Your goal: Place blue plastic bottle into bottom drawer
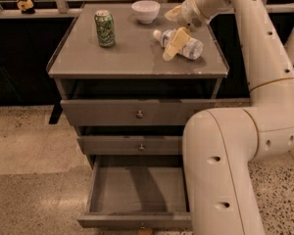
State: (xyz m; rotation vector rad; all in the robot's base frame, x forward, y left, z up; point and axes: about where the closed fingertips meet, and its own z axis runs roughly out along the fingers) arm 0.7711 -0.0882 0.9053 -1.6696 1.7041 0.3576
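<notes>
Arching in from the right, the arm (264,58) holds its gripper (173,29) over the lying bottle (191,48), fingers (171,45) spread apart; well below the bottle, the bottom drawer (137,219) stands open.

Gripper (169,34) astride blue plastic bottle (193,49)

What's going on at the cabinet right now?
The arm's tool is over the cabinet top, with its open fingers on either side of the blue plastic bottle, which lies on its side there. The bottom drawer is pulled open below, and the bottle is not in it yet. A green can and a white bowl also stand on top.
</notes>
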